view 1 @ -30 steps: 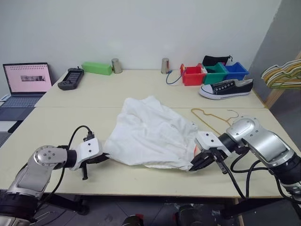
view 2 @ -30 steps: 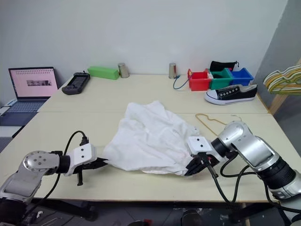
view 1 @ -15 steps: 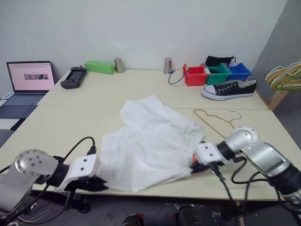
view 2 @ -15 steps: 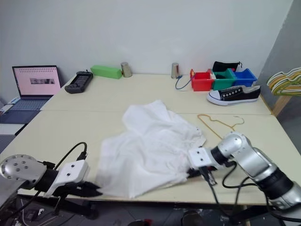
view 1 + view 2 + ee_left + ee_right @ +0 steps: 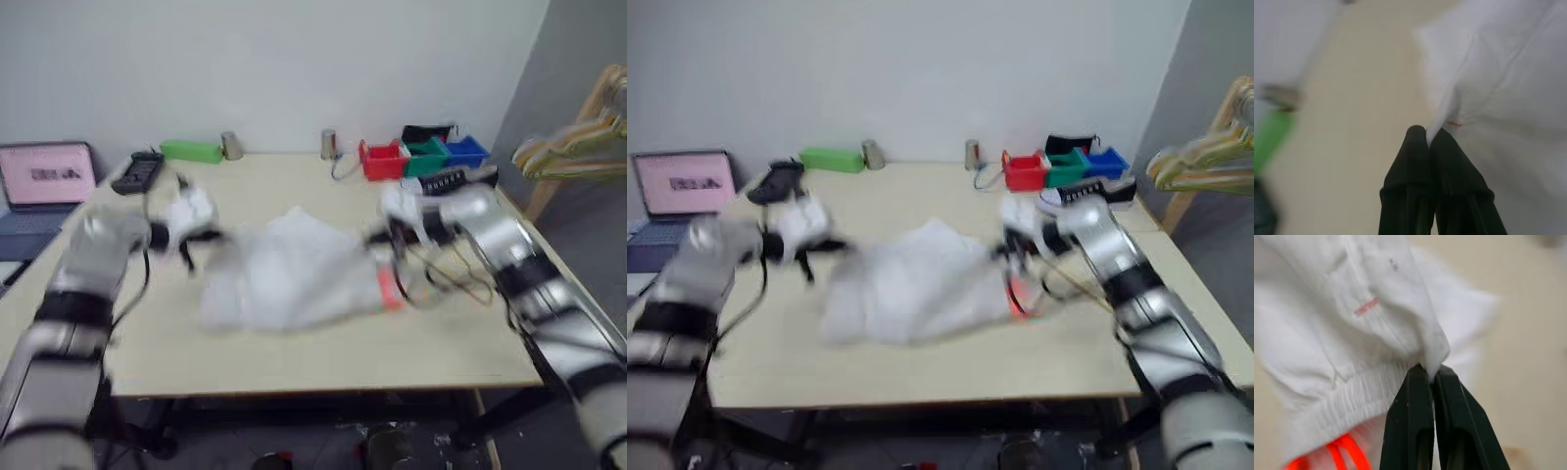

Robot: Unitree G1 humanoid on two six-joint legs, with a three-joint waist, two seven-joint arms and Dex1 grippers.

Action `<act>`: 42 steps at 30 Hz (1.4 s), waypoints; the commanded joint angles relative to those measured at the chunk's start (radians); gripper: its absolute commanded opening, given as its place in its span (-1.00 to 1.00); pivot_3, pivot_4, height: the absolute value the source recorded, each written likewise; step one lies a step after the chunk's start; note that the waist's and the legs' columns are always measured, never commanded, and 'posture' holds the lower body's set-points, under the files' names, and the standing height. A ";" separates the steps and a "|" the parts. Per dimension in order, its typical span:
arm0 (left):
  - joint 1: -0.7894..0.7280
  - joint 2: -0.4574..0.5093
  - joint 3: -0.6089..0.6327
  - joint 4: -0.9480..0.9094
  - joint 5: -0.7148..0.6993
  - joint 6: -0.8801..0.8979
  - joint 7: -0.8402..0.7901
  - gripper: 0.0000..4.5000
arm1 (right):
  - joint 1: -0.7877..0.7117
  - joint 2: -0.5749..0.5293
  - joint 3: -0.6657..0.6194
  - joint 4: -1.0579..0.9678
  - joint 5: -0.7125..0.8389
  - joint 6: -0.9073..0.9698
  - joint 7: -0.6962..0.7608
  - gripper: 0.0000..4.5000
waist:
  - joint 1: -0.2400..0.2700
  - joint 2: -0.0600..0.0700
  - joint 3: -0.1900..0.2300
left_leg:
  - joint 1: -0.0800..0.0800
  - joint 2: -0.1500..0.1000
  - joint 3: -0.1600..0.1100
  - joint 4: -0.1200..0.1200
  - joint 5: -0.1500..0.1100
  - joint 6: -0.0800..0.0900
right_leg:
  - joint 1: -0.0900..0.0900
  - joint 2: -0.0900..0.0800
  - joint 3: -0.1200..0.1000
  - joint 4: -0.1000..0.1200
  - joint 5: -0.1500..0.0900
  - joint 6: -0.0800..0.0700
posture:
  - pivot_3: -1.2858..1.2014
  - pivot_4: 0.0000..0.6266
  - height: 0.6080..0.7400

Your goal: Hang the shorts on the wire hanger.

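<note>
While you read this: both arms are raised over the bench (image 5: 294, 343), each pinching the same cloth.
Near edge: you see bare cream bench top in front of the cloth.
Shorts: the white shorts (image 5: 294, 274) hang in a bunch between the two arms over the middle of the bench, their lower part resting on it or just above; which, you cannot tell. An orange-red drawstring (image 5: 389, 287) dangles at the right-hand end.
Left end effector: the left end effector (image 5: 1429, 139) is clenched on a corner of the shorts, fabric pinched between the black fingertips; it sits at the cloth's left end.
Right end effector: the right end effector (image 5: 1430, 374) is clenched on the shorts beside the gathered waistband (image 5: 1352, 401), with the drawstring just below.
Hanger: you cannot make out the wire hanger on the bench for blur.
Far side: a green block (image 5: 191, 151), two small metal cups (image 5: 231, 146), red, green and blue bins (image 5: 411, 157) and a black-and-white shoe (image 5: 1087, 193) stand along the back.
Left: a laptop (image 5: 44, 176) with a pink screen.
Right: a bunch of coloured hangers (image 5: 568, 157) on a wooden rack.
</note>
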 commanded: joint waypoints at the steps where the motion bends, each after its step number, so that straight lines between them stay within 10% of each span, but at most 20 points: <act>1: -0.317 0.019 -0.008 0.224 0.177 -0.131 0.603 -0.96 | -0.237 -0.035 -0.067 0.253 -0.189 -0.227 -0.769 -1.00 | 0.001 0.002 -0.002 | -0.004 -0.002 -0.002 -0.002 0.000 0.000 | -0.008 -0.001 0.001 0.000 0.000 0.000 | -0.15 -1.00 1.00; 6: -0.431 0.027 -0.016 0.287 0.231 -0.234 0.780 -0.96 | -0.260 -0.005 -0.040 0.322 -0.285 -0.385 -0.927 -1.00 | -0.016 0.007 -0.013 | -0.020 -0.008 0.013 -0.020 0.004 -0.019 | -0.038 -0.017 0.002 0.003 -0.001 -0.001 | -0.14 -0.98 1.00; 16: 0.074 0.054 0.050 0.006 -0.005 -0.032 -0.145 -0.96 | 0.040 0.136 -0.079 0.303 -0.203 -0.373 -0.213 -1.00 | -0.074 0.006 -0.013 | -0.020 -0.019 0.029 -0.015 0.000 0.003 | -0.036 -0.032 0.004 0.003 -0.004 0.007 | -0.12 -0.94 1.00; 24: 0.462 0.171 0.152 -0.553 -0.136 0.278 -0.365 -0.96 | 0.150 0.152 -0.048 0.230 -0.239 -0.315 -0.024 -1.00 | -0.076 0.002 -0.012 | -0.013 -0.019 0.018 -0.014 0.005 0.011 | -0.033 -0.029 -0.001 0.018 -0.003 0.004 | -0.10 -0.93 1.00; 30: 0.676 0.256 0.178 -0.828 -0.198 0.359 -0.496 -0.96 | 0.390 0.042 0.037 -0.219 -0.192 -0.217 0.393 -1.00 | -0.047 0.003 -0.012 | 0.022 -0.014 0.005 -0.020 0.005 0.010 | 0.011 -0.020 -0.007 0.007 -0.012 -0.007 | -0.09 -0.92 1.00; 42: 1.015 0.375 0.203 -1.083 -0.245 0.304 -0.609 -0.96 | 0.682 -0.174 0.061 -0.884 -0.165 0.130 0.608 -1.00 | 0.025 0.003 -0.012 | 0.014 -0.013 0.006 -0.019 0.000 0.003 | 0.003 -0.019 -0.005 0.003 -0.013 -0.009 | -0.11 -0.93 1.00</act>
